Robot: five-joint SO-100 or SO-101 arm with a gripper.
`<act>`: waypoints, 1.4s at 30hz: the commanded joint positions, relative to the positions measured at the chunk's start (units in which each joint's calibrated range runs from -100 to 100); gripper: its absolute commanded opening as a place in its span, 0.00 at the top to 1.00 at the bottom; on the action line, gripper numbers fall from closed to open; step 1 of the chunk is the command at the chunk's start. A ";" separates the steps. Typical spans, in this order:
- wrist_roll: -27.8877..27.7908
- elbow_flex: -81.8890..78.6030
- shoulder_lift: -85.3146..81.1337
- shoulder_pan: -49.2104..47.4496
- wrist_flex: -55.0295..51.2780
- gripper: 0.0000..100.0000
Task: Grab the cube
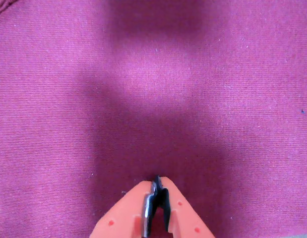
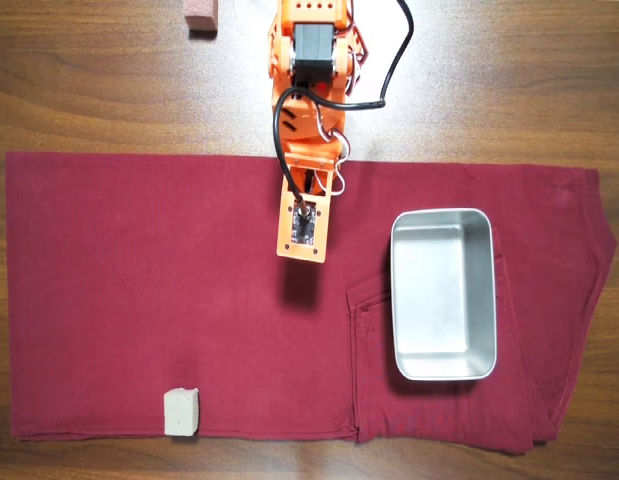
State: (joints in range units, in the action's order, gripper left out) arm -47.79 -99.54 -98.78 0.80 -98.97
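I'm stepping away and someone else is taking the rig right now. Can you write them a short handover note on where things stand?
Gripper: jaws shut and empty in the wrist view, which shows only red cloth under them.
Arm: in the overhead view it reaches from the top edge over the upper middle of the cloth.
Cube: untouched, at the cloth's lower left edge, well away from the arm.
Metal tray: empty, to the right of the arm.
Pinkish-brown block: on bare wood at the top edge.
Done: nothing visible yet.
Left: open the jaws, move to the cube, grab it.
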 commanded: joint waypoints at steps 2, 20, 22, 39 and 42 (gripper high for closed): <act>0.10 -0.46 0.38 0.35 -1.03 1.00; 0.10 -0.46 0.38 0.35 -1.03 1.00; 0.10 -0.46 0.38 0.35 -1.03 1.00; -1.56 55.34 57.02 14.94 6.62 0.79; -2.00 81.29 79.83 21.56 6.80 0.74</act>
State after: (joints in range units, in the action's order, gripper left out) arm -49.50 -38.67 -34.72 17.85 -92.49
